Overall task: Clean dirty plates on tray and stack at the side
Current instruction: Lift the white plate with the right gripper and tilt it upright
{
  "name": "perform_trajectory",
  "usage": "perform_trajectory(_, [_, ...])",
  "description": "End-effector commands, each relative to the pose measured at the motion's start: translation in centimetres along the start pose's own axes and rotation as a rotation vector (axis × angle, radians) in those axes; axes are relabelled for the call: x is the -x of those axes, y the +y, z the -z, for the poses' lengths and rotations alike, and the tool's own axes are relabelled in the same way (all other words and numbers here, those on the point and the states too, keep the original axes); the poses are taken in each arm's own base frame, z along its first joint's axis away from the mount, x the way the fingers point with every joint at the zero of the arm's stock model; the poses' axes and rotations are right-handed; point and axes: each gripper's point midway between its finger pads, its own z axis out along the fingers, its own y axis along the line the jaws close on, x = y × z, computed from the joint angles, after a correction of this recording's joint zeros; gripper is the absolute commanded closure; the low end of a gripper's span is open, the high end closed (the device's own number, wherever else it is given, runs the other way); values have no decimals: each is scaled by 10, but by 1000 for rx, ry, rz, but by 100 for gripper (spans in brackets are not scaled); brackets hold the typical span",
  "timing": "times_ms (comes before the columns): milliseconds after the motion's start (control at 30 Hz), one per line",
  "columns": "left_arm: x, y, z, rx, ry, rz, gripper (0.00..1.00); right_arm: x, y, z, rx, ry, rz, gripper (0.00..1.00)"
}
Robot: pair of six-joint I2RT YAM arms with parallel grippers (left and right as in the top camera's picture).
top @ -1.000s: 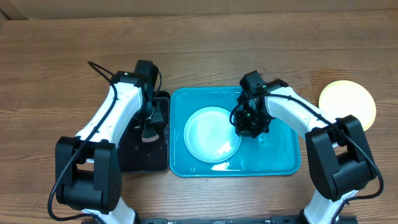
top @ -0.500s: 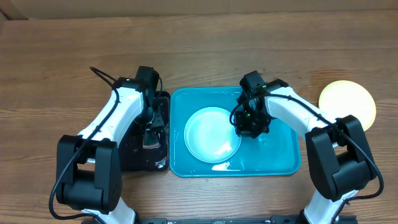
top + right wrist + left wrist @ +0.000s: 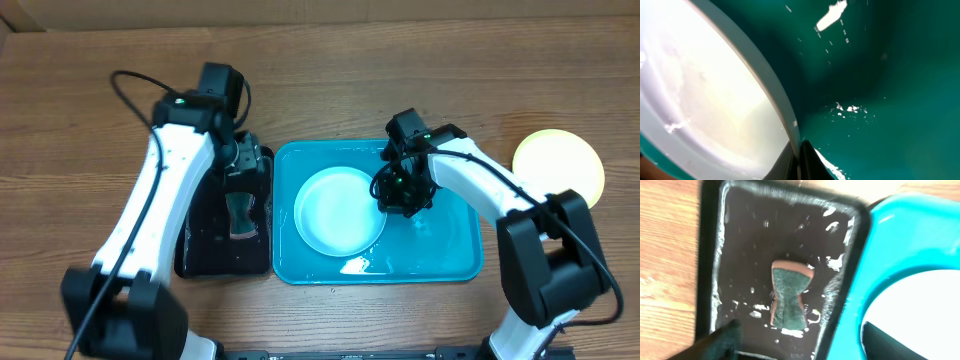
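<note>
A light cyan plate [image 3: 338,213] with a white centre lies in the glossy cyan tray [image 3: 445,250]. My right gripper [image 3: 398,192] is shut on this plate's right rim; in the right wrist view the rim of the plate [image 3: 705,90] runs down between the two dark fingers of the gripper [image 3: 799,162], over the tray's floor [image 3: 880,100]. A pale yellow-green plate [image 3: 558,166] lies on the table at the far right. My left gripper [image 3: 243,162] hangs open above the black tray. In its wrist view the left gripper [image 3: 800,350] is empty, its fingertips [image 3: 722,339] wide apart.
A small black tray [image 3: 200,245] stands just left of the cyan tray, wet with foam flecks. A green and brown sponge [image 3: 240,214] lies loose in it, seen from the left wrist as a sponge [image 3: 788,296] on the black tray's floor [image 3: 745,245].
My left gripper has opened, let the sponge go in the black tray, and risen toward the tray's back end. The right gripper and its plate have just begun to move.
</note>
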Motion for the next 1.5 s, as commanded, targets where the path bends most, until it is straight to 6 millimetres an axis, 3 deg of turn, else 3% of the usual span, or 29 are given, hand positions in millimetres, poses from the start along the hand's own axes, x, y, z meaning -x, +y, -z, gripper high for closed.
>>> perform_trajectory(0, [3, -4, 28, -70, -50, 15, 0, 23, 22, 45, 53, -160, 54, 96])
perform_trajectory(367, [-7, -2, 31, -67, -17, 14, 0, 41, 52, 123, 149, -443, 91, 96])
perform_trajectory(633, [-6, 1, 31, -51, -25, 14, 0, 37, 55, 137, 160, -475, 99, 96])
perform_trajectory(867, [-5, 5, 30, -33, -32, 15, 0, 46, 33, 139, 37, -529, 56, 96])
perform_trajectory(1033, [-6, 5, 29, -31, -27, 15, 0, 44, -2, 140, -83, -526, -61, 96])
perform_trajectory(1167, [-6, 5, 29, -31, -27, 15, 0, 30, -37, 139, -176, -470, -173, 96])
perform_trajectory(1300, [-6, 5, 29, -31, -27, 15, 0, -5, -66, 133, -228, -333, -346, 96])
perform_trajectory(1400, [-6, 5, 29, -32, -29, 15, 0, -41, -75, 127, -255, -197, -471, 96])
perform_trajectory(1467, [-6, 5, 29, -32, -29, 15, 0, -63, -70, 124, -238, -97, -503, 96])
